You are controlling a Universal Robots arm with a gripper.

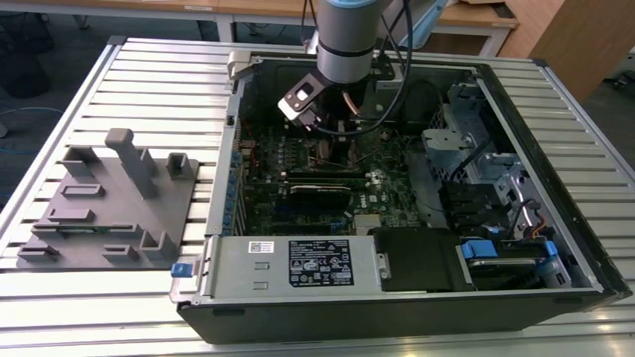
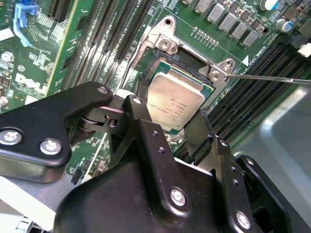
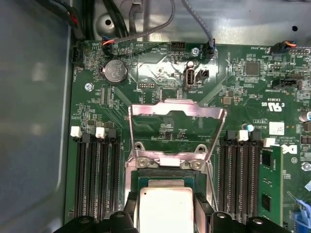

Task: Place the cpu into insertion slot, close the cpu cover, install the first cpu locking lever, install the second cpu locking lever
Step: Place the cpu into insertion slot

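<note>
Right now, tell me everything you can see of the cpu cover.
In the first wrist view, the cpu cover is a thin silvery metal frame. Green board shows through its large cut-out centre. It stands open, tilted back from its hinge at one edge of the insertion slot, and is not laid over the cpu. Its far bar has a shallow notch. Nothing else visibly touches it.
</note>
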